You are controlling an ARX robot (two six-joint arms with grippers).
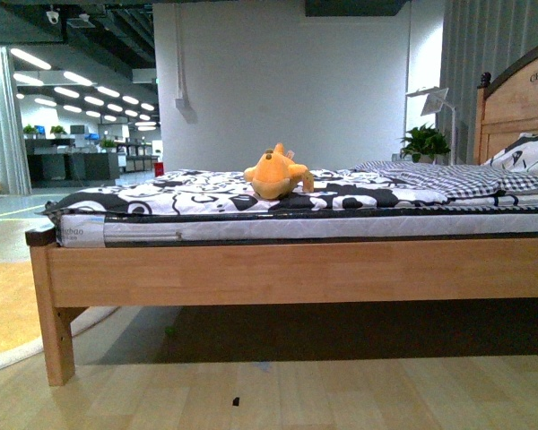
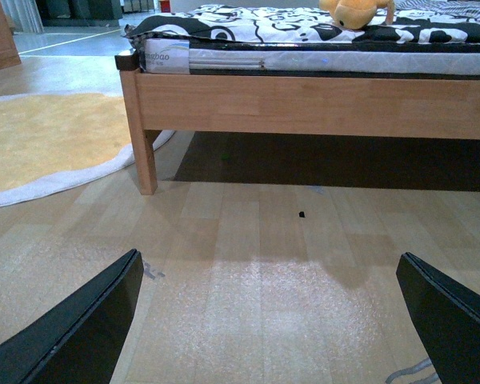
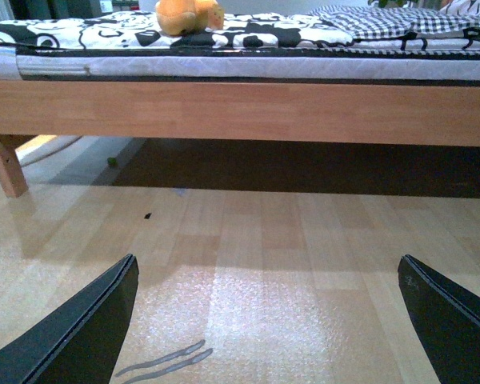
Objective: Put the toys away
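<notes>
One plush toy (image 1: 276, 175), orange-yellow with small pointed bits on top, lies on the bed just above centre of the front frame. It rests on a black-and-white patterned bedspread (image 1: 188, 193), near the bed's front edge. Under the spread is a white mattress (image 1: 341, 228) on a light wood bed frame (image 1: 296, 273) that runs across the middle of the frame, with one leg at lower left. Wooden headboard (image 1: 520, 94) at upper right, with a checked blanket (image 1: 457, 179) and a patterned pillow (image 1: 531, 152) below it. Potted plant (image 1: 426, 141) and white lamp (image 1: 435, 100) sit right of centre behind the bed. Wood floor (image 1: 341, 394) fills the bottom, with a small dark speck (image 1: 236, 400) on it.

Neither arm shows in the front view. In the left wrist view the left gripper (image 2: 268, 256) is spread wide over bare floor, both dark fingers (image 2: 88, 328) far apart, nothing between them. A yellow rug (image 2: 40, 140) with a pale border lies beside the bed leg. The toy is visible there on the bed, well apart from the gripper. In the right wrist view the right gripper (image 3: 266, 258) is likewise wide and holds nothing.
</notes>
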